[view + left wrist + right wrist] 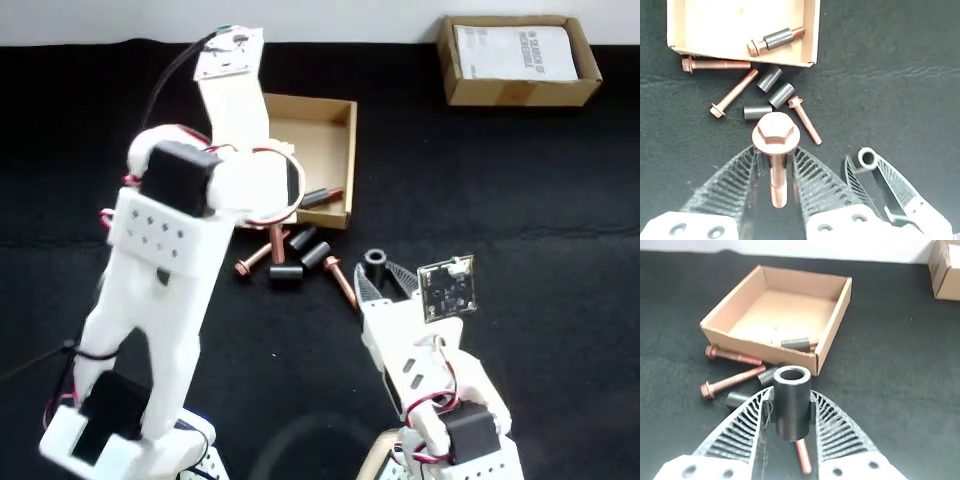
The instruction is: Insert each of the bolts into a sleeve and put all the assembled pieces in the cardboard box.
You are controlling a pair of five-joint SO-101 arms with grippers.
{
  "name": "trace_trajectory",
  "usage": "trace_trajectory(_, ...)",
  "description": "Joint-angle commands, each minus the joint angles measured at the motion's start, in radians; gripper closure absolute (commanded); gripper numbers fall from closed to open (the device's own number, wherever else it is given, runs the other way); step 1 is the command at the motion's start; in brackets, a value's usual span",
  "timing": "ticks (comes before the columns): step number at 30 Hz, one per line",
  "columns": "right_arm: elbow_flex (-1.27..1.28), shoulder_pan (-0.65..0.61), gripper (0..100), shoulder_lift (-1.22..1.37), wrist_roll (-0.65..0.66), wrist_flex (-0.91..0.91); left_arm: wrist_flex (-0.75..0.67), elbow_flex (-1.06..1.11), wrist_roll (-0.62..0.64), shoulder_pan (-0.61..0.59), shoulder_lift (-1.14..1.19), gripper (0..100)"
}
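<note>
My left gripper [775,154] is shut on a copper bolt [775,134], whose hexagonal head faces the wrist camera above the loose parts. My right gripper [791,396] is shut on a dark sleeve [791,405] held upright with its bore facing up. It stands near the table's middle [378,272] and to one side of the left gripper [867,159]. The cardboard box [338,120] holds one assembled piece [322,196]. In front of it lie three loose bolts [715,64] [735,92] [805,120] and three loose sleeves [769,78] [781,95] [757,112].
A second cardboard box [520,60] with a white sheet in it sits at the far right of the black table. The left arm's white body [160,260] towers over the left side and covers part of the near box.
</note>
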Motion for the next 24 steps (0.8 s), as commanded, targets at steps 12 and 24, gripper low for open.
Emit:
trace_trajectory(12, 0.082, -0.007, 99.1, -0.015, -0.009, -0.189, -0.404, 0.647, -0.072, -0.028, -0.532, 99)
trace_trajectory(24, 0.130, -0.007, 99.1, -0.015, -0.009, -0.208, -1.125, 1.104, -0.074, 0.054, -0.668, 99)
